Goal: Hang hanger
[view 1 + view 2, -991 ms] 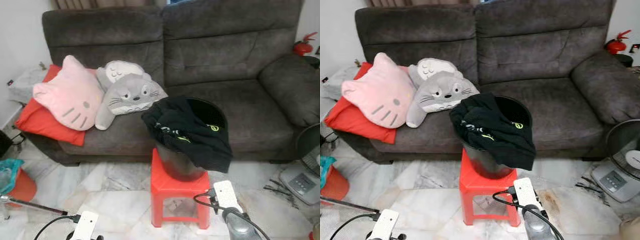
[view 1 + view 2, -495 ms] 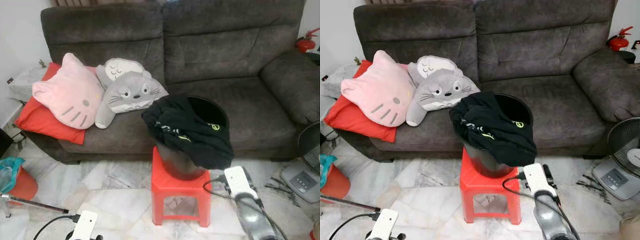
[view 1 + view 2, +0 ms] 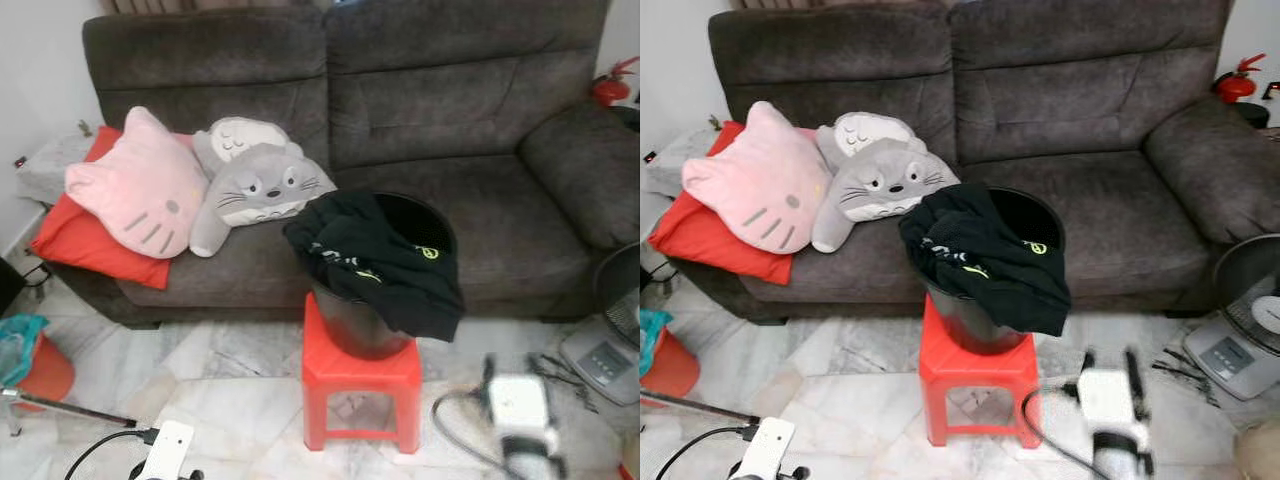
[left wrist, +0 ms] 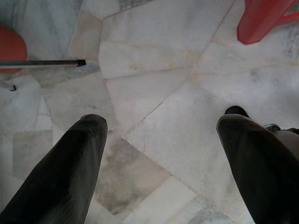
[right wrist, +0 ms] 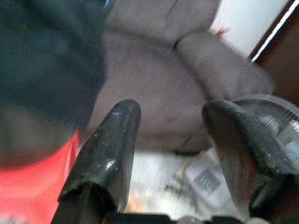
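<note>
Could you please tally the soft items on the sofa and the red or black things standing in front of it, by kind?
Character plush cushions: 2, the pink cat cushion and the grey plush
Red flat cushion: 1
Black bucket: 1
Black garment draped over the bucket: 1
Red plastic stool: 1
Total: 6

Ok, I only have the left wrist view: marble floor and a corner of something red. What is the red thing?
Observer: A red stool, with a black bucket standing on it.
Operator: Anything in the bucket?
Observer: A black garment is draped over its rim.
Operator: Where is the other arm?
Observer: The right gripper is open, low to the right of the stool, facing the grey sofa.
</note>
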